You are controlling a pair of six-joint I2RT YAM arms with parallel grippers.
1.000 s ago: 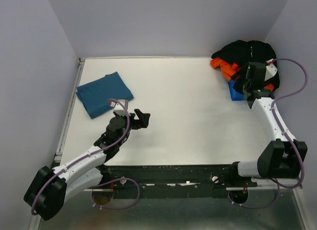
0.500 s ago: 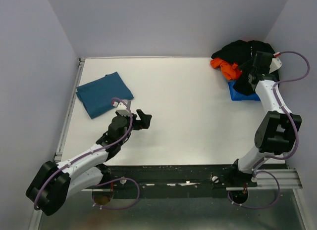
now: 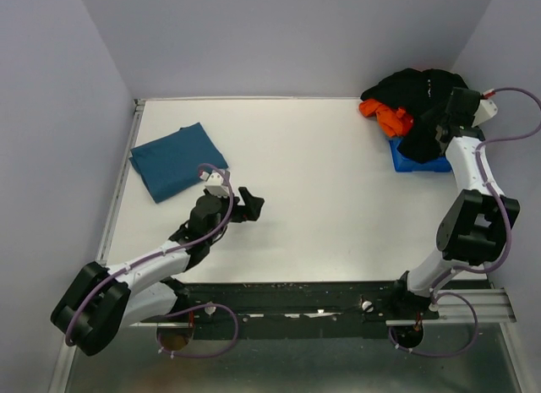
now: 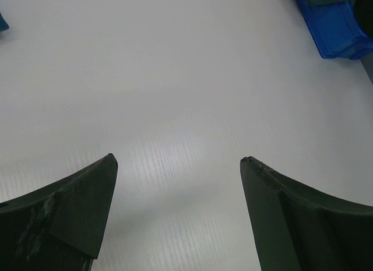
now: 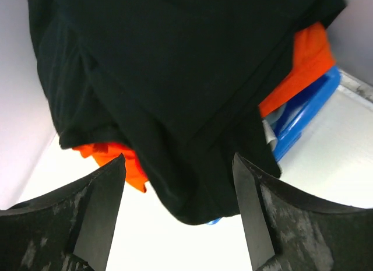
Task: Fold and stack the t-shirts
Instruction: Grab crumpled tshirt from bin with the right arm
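While the teal-blue t-shirt (image 3: pixel 177 161) lies folded near the desk's (image 3: pixel 338 207) left edge, the black t-shirt (image 3: pixel 414 93) is heaped with orange cloth (image 3: pixel 385 116) over the blue bin (image 3: pixel 406 161) in the far right corner. The right end effector (image 5: pixel 178 157) hovers over it, jaws apart, gripping nothing. The left end effector (image 4: pixel 178 160) gapes wide above the desk, empty.

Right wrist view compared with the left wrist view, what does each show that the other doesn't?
Only the right wrist view plainly shows the black cloth shirt, draped over orange cloth. Only the left wrist view shows a wide bare stretch of the white table and, at the picture's left edge, a sliver of the teal-blue cloth shirt. Both show the blue plastic bin and some of the white table.
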